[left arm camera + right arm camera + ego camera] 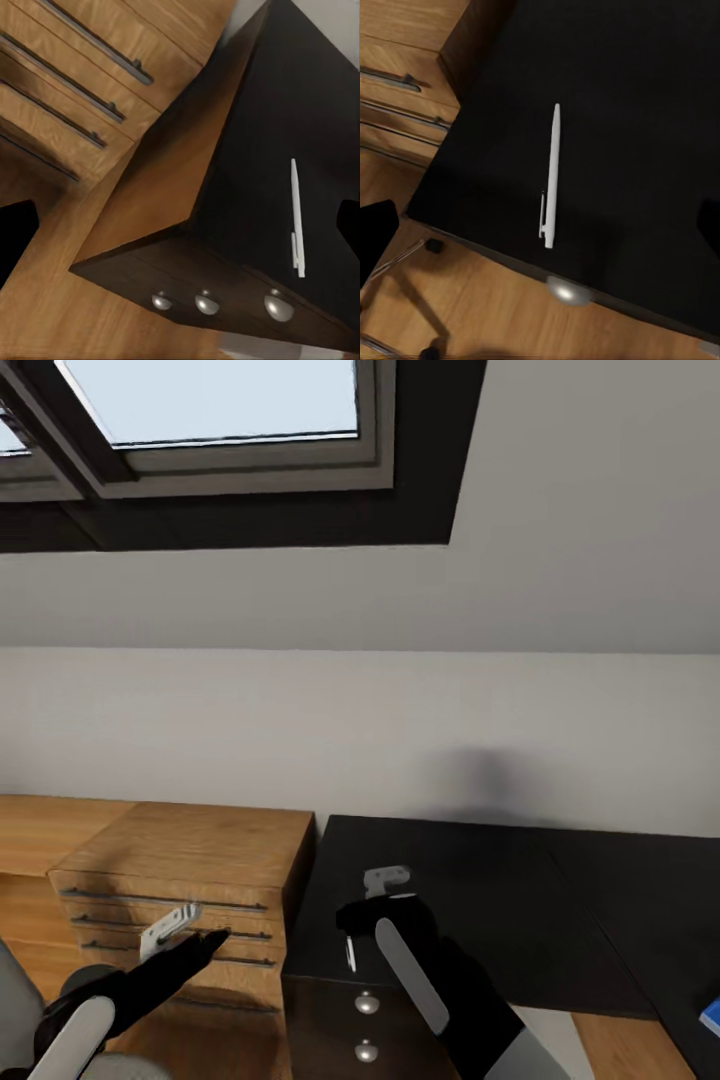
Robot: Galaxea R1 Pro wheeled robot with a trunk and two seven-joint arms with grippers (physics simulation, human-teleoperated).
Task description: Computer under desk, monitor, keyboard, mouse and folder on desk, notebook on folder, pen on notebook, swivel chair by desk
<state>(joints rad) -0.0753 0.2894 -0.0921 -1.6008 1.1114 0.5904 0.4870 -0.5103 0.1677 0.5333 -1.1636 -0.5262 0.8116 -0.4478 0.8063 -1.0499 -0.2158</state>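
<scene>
Item: white pen (550,178), lying flat on the glossy black top of the desk (470,900), near its front corner, directly below the right gripper (388,878) and lined up between its two dark fingers (376,234), which sit spread wide apart at opposite edges of the right wrist view, well clear of the pen and holding nothing. In the head view the right arm covers most of the pen; a thin white sliver (350,954) shows beside the forearm. Item: round metal drawer knobs (203,303), three in a column on the dark desk front (left wrist view), two (367,1003) from the head, one (565,289) under the desk edge in the right wrist view. Item: light-wood drawer unit (190,880) with long dark bar handles, just clear of the desk's side, just ahead of the left gripper (170,928), whose fingers also sit apart and empty, off to the side of the desk corner. Item: chrome chair legs with black castors (433,245) on the wooden floor (right wrist view); grey chair padding (15,985) at the head view's lower corner. Item: blue folder (712,1015), a corner at the head view's edge, far to the right gripper's outer side. Item: roof window (215,405) in the sloped ceiling (head view).
</scene>
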